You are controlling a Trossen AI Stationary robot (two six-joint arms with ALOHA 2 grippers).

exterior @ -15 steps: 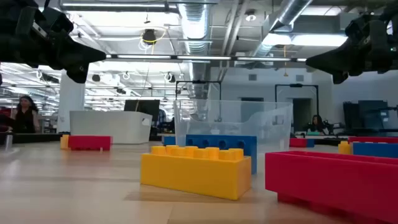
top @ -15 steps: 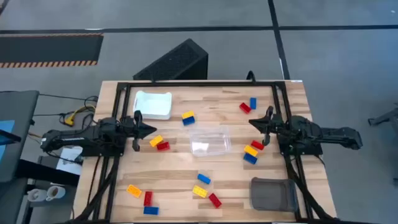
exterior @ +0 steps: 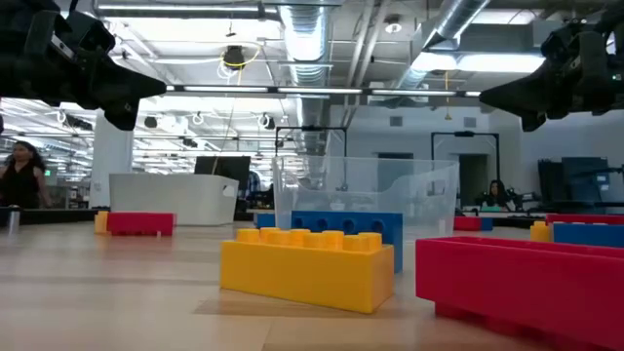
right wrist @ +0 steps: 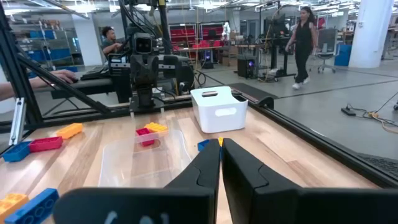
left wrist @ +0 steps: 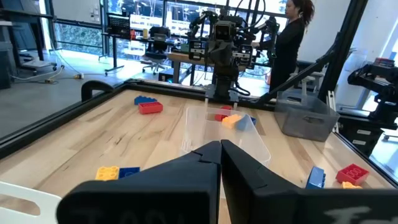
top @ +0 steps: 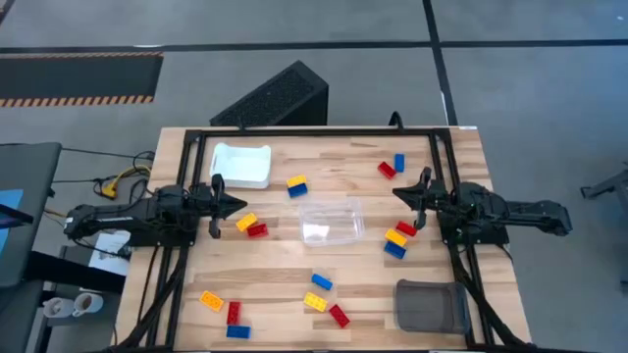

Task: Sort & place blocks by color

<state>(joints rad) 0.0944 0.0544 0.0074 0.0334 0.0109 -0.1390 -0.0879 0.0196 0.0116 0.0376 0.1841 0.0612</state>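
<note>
High view. The wooden table (top: 294, 270) carries a white tray (top: 241, 165) at the far left, a clear tray (top: 330, 220) at the centre and a grey tray (top: 430, 305) at the near right. The blocks (top: 296, 184) lie scattered: a yellow-and-blue pair beside the white tray, a red and a blue one at the far right, a yellow and a red one just left of the clear tray, a red-yellow-blue group just right of it, and two groups along the near edge. The left gripper (top: 235, 205) hovers at the left side with its fingers closed on nothing; the yellow and red blocks lie just beside its tip. The right gripper (top: 399, 191) hovers at the right side, fingers closed and empty, with the red-yellow-blue group near its tip.

Low view. A yellow block (exterior: 307, 267) lies close by, a blue block (exterior: 348, 232) behind it and a red block (exterior: 522, 283) to the right. Both grippers hang well above the table, apart from every block.

Left wrist view. The closed fingers (left wrist: 249, 180) point toward the clear tray; a yellow and a blue block lie on the table off to one side of them, untouched.

Right wrist view. The closed fingers (right wrist: 202, 174) point toward the white tray; a red and a yellow block show beyond the clear tray, apart from the fingers.
</note>
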